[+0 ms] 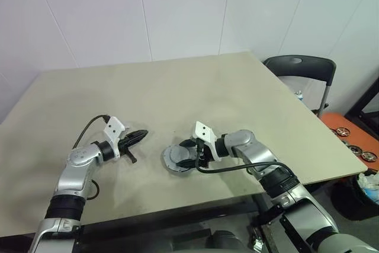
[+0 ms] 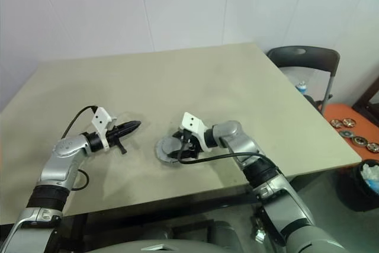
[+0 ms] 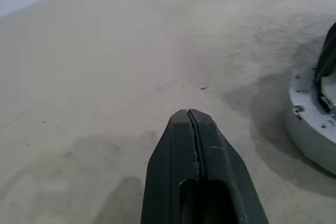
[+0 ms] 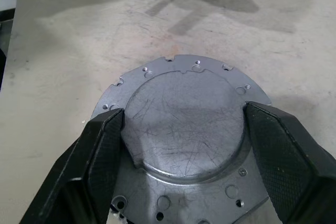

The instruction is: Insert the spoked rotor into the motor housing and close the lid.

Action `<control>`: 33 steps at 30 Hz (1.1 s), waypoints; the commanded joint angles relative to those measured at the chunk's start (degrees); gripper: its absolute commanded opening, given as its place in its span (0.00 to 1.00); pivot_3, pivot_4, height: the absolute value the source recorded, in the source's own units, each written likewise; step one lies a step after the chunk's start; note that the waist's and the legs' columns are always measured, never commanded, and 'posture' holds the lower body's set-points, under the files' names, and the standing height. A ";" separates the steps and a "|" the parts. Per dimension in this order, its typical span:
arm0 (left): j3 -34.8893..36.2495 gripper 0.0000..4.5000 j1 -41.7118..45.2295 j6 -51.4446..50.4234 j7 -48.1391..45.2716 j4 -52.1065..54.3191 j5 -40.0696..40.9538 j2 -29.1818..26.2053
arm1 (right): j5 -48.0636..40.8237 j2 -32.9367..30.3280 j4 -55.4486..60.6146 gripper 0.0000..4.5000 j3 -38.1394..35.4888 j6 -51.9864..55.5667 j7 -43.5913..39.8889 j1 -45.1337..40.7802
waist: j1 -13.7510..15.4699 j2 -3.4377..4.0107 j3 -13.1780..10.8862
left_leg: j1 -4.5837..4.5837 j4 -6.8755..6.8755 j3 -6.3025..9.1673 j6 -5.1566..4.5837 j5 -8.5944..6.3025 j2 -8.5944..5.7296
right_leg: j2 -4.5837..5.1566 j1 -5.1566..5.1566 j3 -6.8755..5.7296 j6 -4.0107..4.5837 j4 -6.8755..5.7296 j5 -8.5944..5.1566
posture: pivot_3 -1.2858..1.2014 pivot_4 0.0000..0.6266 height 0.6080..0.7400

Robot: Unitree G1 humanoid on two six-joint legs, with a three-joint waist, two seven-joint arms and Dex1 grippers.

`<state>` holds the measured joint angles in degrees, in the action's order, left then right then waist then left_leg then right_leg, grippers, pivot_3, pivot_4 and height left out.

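The lid [image 4: 184,74], a silver-grey disc with a notched rim and a raised round centre, lies on top of the motor housing on the tan table [image 1: 177,87] near its front edge. My right gripper [image 4: 184,113] reaches over it from the right, and its fingers [image 4: 105,135] press against both sides of the raised centre. In the head views that gripper [image 1: 194,151] covers the right part of the lid [image 1: 175,159]. My left gripper [image 1: 144,133] hovers a short way left of the lid, shut and empty, its tip [image 3: 191,114] pointing toward the lid [image 3: 315,129]. The motor housing is in view under the lid.
A black folding chair [image 1: 299,66] stands past the table's right corner. Lower right, an orange surface [image 1: 349,137] carries several small round parts, with a dark bin [image 1: 367,185] beside it. A white wall runs behind the table.
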<state>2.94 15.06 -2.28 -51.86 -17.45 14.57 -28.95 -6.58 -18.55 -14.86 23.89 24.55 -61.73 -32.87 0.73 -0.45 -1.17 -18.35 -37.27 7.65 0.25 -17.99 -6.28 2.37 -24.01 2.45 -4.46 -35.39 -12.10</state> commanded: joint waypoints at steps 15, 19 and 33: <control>0.10 0.00 -3.32 -8.83 -8.60 11.74 7.00 -2.71 | 4.29 -4.20 -1.33 0.72 2.91 1.83 -0.13 0.03 | 0.08 0.04 -0.02 | -0.01 0.03 0.01 -0.02 -0.01 -0.02 | 0.03 0.03 -0.01 -0.01 0.08 -0.01 | 0.52 0.00 1.00; -0.05 0.00 -3.74 -9.81 -9.13 12.57 7.06 -3.15 | 5.23 -5.34 -1.76 0.72 4.45 1.61 -0.79 0.12 | 0.09 0.04 -0.01 | 0.00 0.02 0.01 -0.02 -0.01 -0.02 | 0.03 0.05 -0.01 -0.01 0.08 -0.01 | 0.52 0.00 1.00; -0.98 0.00 -3.17 -10.27 -8.71 12.83 6.37 -2.35 | 5.08 -4.89 -2.79 0.72 6.66 5.04 -0.20 0.75 | 0.17 0.12 -0.03 | 0.34 0.02 0.06 -0.02 -0.02 -0.02 | 0.04 0.50 -0.06 -0.14 0.17 -0.12 | 0.52 0.00 1.00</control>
<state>1.97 10.85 -12.98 -60.77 -6.37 20.72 -31.31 -5.76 -21.25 -14.10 27.23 25.32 -62.30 -34.47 0.90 -0.33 -1.20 -17.92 -37.23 7.72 0.22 -18.02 -6.30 2.42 -23.40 2.38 -4.64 -35.19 -12.26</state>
